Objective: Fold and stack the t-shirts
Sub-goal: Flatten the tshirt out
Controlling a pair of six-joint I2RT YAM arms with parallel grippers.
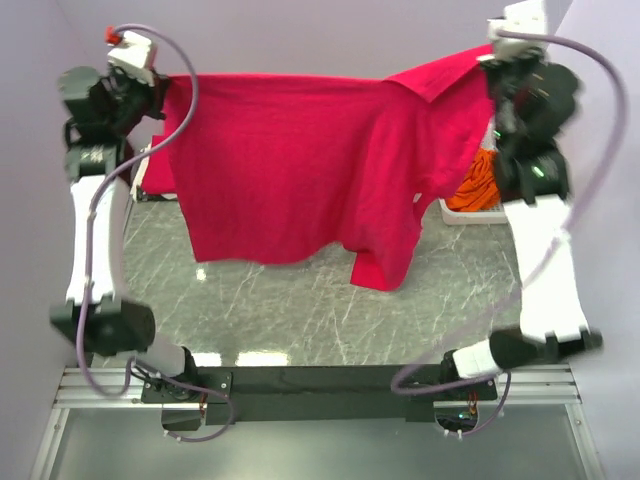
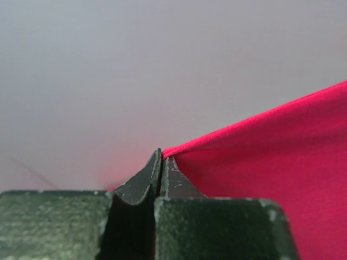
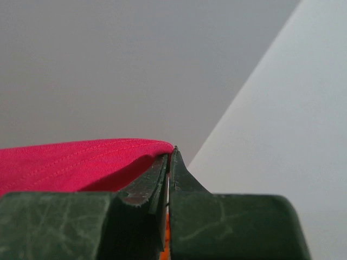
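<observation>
shirt: one crimson t-shirt (image 1: 290,160), plain, soft cloth, no print to be seen, far wider than either gripper.
where: up in the air over the table, stretched between the two grippers, with no part seen lying on the tabletop.
top edge: runs nearly level from the left corner and rises a little towards the right corner.
hang: the body drops as one broad sheet with soft creases. the lower edge is uneven, and a narrower flap at the lower right hangs lowest.
fold: near the upper right a piece of cloth lies doubled over the front.
left corner, close up: the cloth (image 2: 282,162) leaves the fingertips as a taut, clean edge slanting up to the right.
right corner, close up: a hem (image 3: 70,162) with two rows of stitching curves into the fingertips.
left gripper (image 1: 162,90) (image 2: 161,158): jaws pressed together, pinching the shirt's upper left corner.
right gripper (image 1: 490,65) (image 3: 171,155): jaws pressed together, pinching the hem at the upper right corner.
orange t-shirt (image 1: 482,178): bunched up in the basket, partly hidden by the right arm and the crimson cloth.
basket (image 1: 462,213): white, at the table's right edge, under the right gripper.
table (image 1: 300,310): grey marbled top, glossy, with pale light patches.
walls (image 1: 300,35): plain pale lilac, behind the shirt.
</observation>
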